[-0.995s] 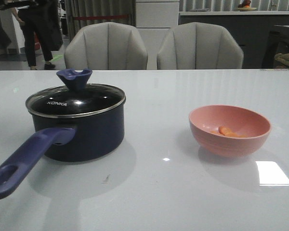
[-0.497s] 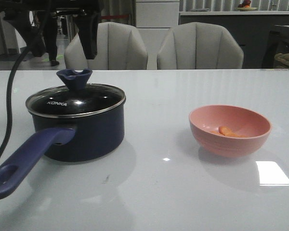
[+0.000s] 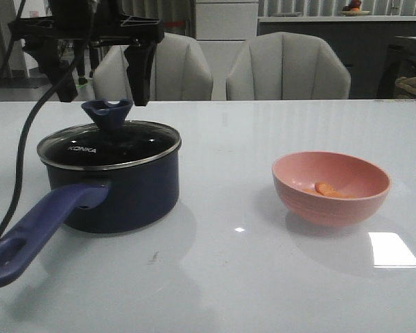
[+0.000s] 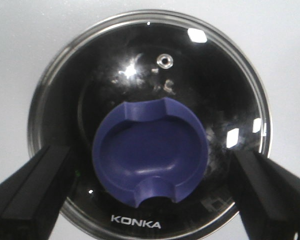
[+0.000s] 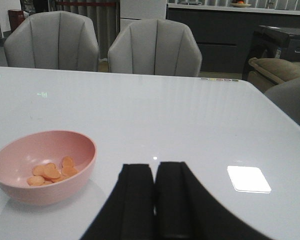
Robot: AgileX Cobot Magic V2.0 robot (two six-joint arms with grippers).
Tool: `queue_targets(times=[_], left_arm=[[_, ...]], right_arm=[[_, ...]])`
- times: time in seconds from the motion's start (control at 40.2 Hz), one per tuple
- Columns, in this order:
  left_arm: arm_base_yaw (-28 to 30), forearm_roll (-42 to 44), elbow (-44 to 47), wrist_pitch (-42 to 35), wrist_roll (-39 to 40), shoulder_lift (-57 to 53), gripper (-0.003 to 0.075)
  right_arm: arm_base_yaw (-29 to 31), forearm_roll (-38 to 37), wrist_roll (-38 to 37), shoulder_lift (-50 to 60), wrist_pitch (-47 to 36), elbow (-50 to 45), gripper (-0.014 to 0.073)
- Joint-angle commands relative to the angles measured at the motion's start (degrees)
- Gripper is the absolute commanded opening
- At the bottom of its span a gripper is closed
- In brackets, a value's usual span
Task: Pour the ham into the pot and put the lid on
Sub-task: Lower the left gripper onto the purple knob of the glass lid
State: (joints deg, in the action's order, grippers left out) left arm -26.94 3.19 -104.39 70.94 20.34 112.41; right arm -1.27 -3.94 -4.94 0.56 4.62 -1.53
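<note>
The dark navy pot (image 3: 121, 191) stands at the left of the table, its long purple-blue handle (image 3: 35, 232) pointing toward the front left. The glass lid (image 3: 111, 147) with the blue knob (image 3: 107, 114) sits on it. My left gripper (image 3: 100, 76) is open and hangs just above the knob, one finger on each side. In the left wrist view the knob (image 4: 150, 150) lies between the wide-apart fingers (image 4: 30, 195). The ham (image 3: 326, 189) lies in the pink bowl (image 3: 331, 187) at the right. My right gripper (image 5: 155, 170) is shut and empty, near the bowl (image 5: 42, 167) and ham (image 5: 50, 172).
Two grey chairs (image 3: 222, 69) stand behind the table's far edge. A black cable (image 3: 17, 139) hangs from the left arm down past the pot's left side. A bright light reflection (image 3: 392, 250) lies on the table at the front right.
My left gripper has come down into the front view from above and now hangs open over the lid's knob. The pot, lid and bowl have not moved.
</note>
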Motion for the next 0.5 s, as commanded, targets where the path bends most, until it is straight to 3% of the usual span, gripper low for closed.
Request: queue_targets(times=[0.0, 0.472], left_arm=[[-0.4, 0.0, -1.9, -0.2, 1.2, -1.9, 0.0636], [-0.4, -0.4, -3.9, 0.4, 1.3, 0.8, 0.0636]], right_arm=[[0.3, -0.9, 0.4, 1.2, -4.6, 0.3, 0.0145], [0.3, -0.9, 0.4, 1.2, -4.6, 0.3, 0.0145]])
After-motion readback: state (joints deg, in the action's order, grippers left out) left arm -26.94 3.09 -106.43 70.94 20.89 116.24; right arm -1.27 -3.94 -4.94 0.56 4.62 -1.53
